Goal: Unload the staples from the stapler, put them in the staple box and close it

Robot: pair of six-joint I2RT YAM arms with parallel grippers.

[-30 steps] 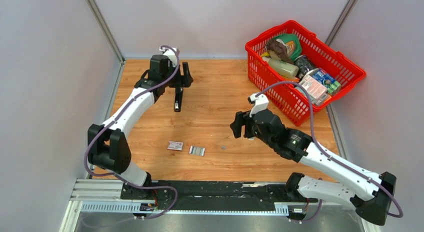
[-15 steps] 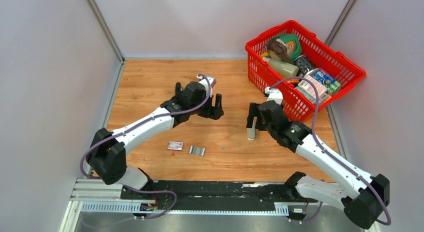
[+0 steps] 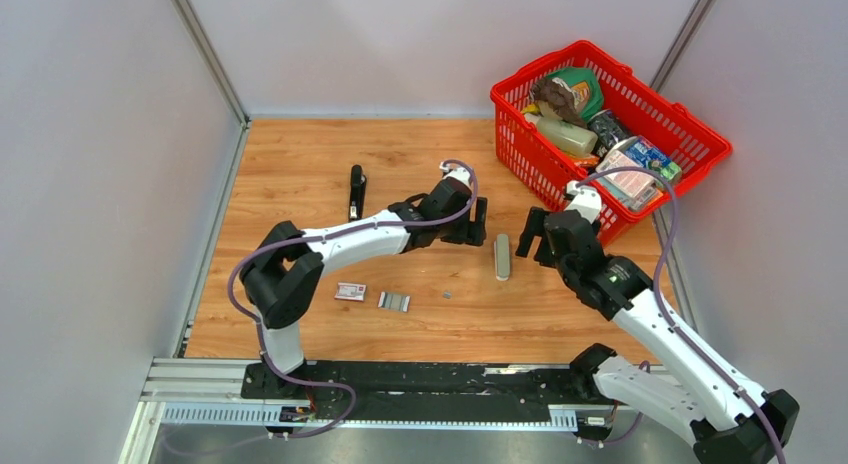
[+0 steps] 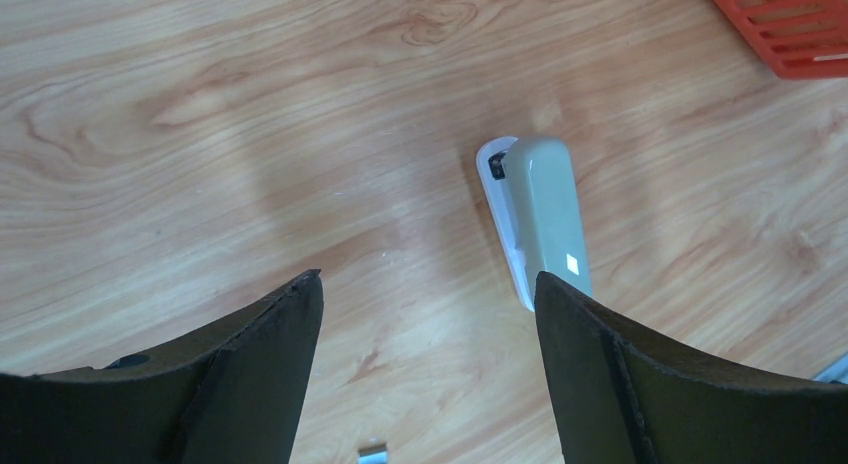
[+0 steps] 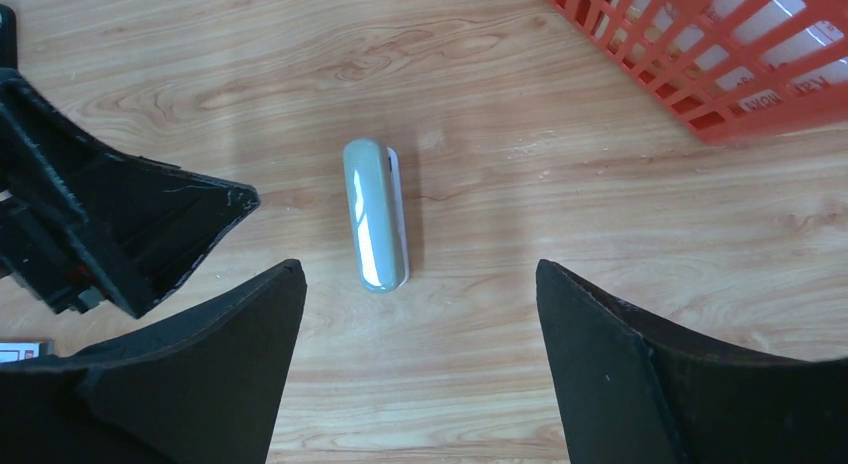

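The pale grey stapler point(image 3: 355, 192) lies on the table point(image 3: 300, 154) between the two grippers; near the front lie a small white-and-red box point(image 3: 350, 292) and, just beside it, a short strip of the staples point(image 3: 394, 301); the left gripper point(image 3: 478, 227) is wide and empty; the right gripper point(image 3: 533, 242) is also wide and empty; the red basket point(image 3: 565, 194) stands at the right. I judge one strip is already out; if more remain, the next move calls for reaching the pale grey stapler.
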